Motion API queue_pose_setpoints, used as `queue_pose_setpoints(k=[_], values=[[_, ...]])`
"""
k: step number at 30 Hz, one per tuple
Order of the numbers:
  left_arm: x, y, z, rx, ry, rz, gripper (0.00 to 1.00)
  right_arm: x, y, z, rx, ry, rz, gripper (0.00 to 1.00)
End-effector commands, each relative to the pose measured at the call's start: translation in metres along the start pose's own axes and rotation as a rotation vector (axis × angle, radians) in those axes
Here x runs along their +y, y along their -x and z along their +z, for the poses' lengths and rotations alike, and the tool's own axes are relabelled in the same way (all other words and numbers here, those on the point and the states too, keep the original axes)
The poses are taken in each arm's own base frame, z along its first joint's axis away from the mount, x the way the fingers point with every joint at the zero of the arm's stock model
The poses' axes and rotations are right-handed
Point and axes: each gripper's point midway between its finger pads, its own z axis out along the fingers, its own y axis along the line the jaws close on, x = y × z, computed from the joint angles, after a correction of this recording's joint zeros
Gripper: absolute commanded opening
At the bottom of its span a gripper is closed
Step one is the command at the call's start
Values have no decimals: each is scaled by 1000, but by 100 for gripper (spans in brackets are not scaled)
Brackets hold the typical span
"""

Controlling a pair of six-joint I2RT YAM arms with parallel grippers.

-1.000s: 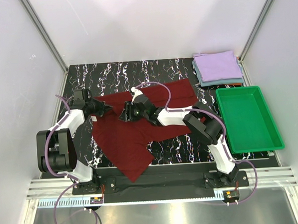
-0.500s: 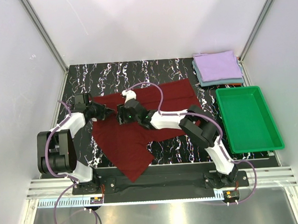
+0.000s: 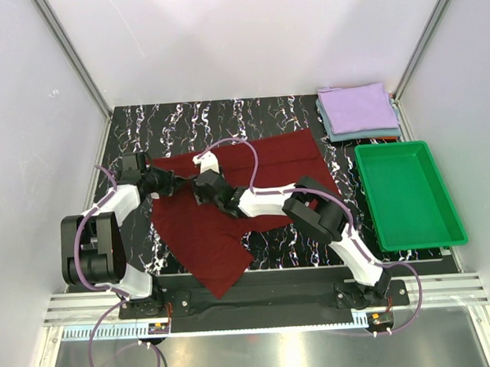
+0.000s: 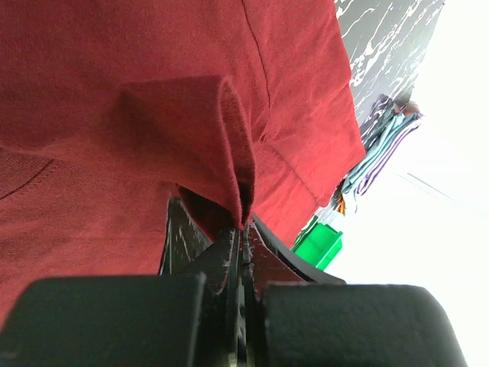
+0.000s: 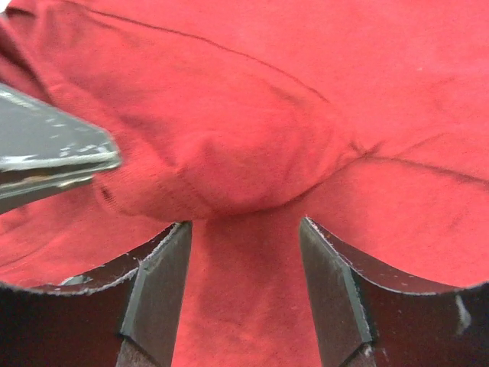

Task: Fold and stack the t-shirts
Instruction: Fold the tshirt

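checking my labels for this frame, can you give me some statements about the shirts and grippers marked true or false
1. The left gripper pinches a fold of the maroon t-shirt. True.
2. The right gripper is shut on the cloth. False: its jaws stand apart, clamping nothing.
3. The lavender t-shirt lies folded on the grey-blue t-shirt. True.
4. That stack sits inside the green tray. False: it lies on the table beyond the tray's far end.
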Motion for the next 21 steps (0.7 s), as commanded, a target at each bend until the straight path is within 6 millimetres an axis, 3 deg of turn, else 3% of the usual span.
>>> queue_pose_setpoints(k=[1, 11, 15, 21], values=[[-18, -2, -11, 16, -67, 20, 0, 1, 43, 3, -141, -50, -13, 65], [-17, 0, -11, 19, -74, 20, 0, 2, 50, -5, -181, -36, -50, 54], [-18, -1, -9, 34, -77, 11, 0, 20, 44, -9, -195, 89, -9, 71], [-18, 1, -11, 41, -83, 5, 0, 23, 37, -5, -233, 58, -61, 78]])
